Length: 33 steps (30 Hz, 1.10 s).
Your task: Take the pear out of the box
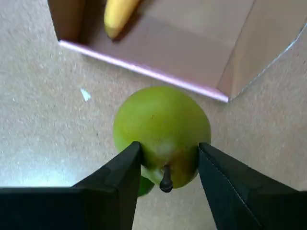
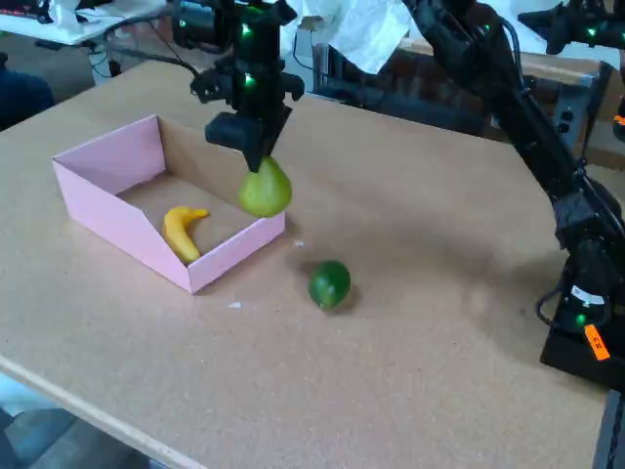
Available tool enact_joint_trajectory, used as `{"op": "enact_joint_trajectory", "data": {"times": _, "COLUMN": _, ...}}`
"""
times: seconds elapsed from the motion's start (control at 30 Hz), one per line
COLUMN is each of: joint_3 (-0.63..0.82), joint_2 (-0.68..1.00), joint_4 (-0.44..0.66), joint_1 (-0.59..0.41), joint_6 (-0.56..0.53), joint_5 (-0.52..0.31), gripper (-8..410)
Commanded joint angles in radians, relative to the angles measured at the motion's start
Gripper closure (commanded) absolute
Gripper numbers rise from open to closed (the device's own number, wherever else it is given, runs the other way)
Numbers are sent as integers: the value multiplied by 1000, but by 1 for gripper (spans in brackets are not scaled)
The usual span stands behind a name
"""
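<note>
The yellow-green pear (image 1: 160, 129) (image 2: 265, 190) hangs in the air, its narrow top and dark stem pinched between the black fingers of my gripper (image 1: 166, 165) (image 2: 256, 156), which is shut on it. In the fixed view the pear is above the right-hand wall of the pink box (image 2: 98, 205), near its corner. In the wrist view the box's pink edge (image 1: 144, 71) runs just beyond the pear, with a dark-green fruit partly showing from under the pear.
A yellow banana (image 2: 181, 231) (image 1: 118, 15) lies inside the box. A round dark-green fruit (image 2: 329, 283) sits on the table to the right of the box. The arm's base (image 2: 586, 313) stands at the far right. Cluttered benches lie behind the table.
</note>
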<state>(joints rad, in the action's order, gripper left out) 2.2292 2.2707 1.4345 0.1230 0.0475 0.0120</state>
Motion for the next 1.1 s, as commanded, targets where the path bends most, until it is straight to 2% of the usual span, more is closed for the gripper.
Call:
{"op": "enact_joint_trajectory", "data": {"times": 0.0, "joint_3": -148, "joint_2": -94, "joint_4": -62, "joint_1": 14, "joint_6": -23, "joint_5": -5, "gripper": 373}}
{"op": "enact_joint_trajectory", "data": {"times": 0.23, "joint_3": -545, "joint_2": -340, "joint_4": -317, "joint_1": 5, "joint_6": -52, "joint_5": -5, "gripper": 373}}
{"op": "enact_joint_trajectory", "data": {"times": 0.4, "joint_3": -735, "joint_2": -445, "joint_4": -373, "joint_1": -21, "joint_6": -54, "joint_5": -5, "gripper": 373}}
{"op": "enact_joint_trajectory", "data": {"times": 0.67, "joint_3": -885, "joint_2": -511, "joint_4": -450, "joint_1": -32, "joint_6": -56, "joint_5": -4, "gripper": 373}}
{"op": "enact_joint_trajectory", "data": {"times": 1.07, "joint_3": -981, "joint_2": -517, "joint_4": -532, "joint_1": -64, "joint_6": -45, "joint_5": 33, "gripper": 373}}
